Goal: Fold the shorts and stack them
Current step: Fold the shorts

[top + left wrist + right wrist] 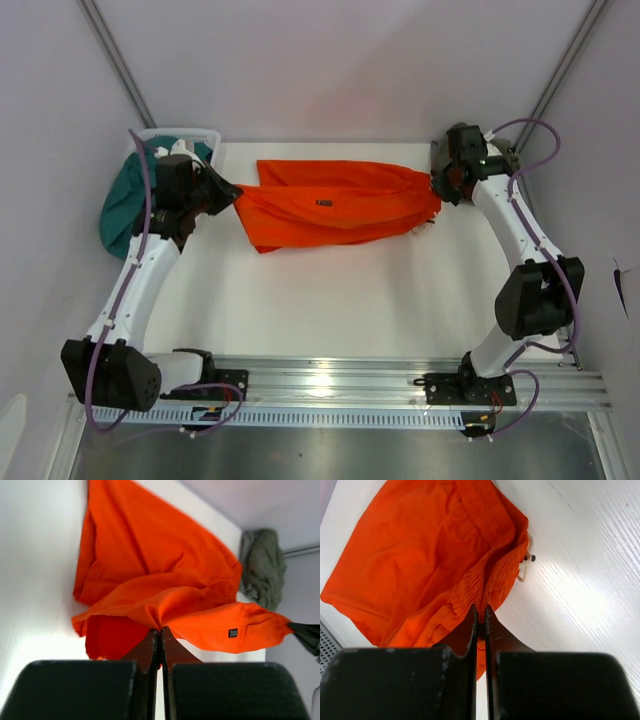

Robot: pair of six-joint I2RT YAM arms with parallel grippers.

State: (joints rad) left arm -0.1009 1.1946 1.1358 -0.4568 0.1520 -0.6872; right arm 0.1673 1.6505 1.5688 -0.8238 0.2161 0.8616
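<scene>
At the far left a teal garment (118, 208) lies bunched by a white basket (190, 133). Just right of it, the left gripper (232, 196) is clamped on a fold at the leg end of the orange shorts (335, 205). The shorts stretch lengthwise left to right across the far part of the table (330, 300), with the small dark tag (323, 202) facing up. Their gathered waistband (485, 582) points right, pinched tight in the right gripper (440, 186), with the white drawstring (525, 566) dangling beside it.
</scene>
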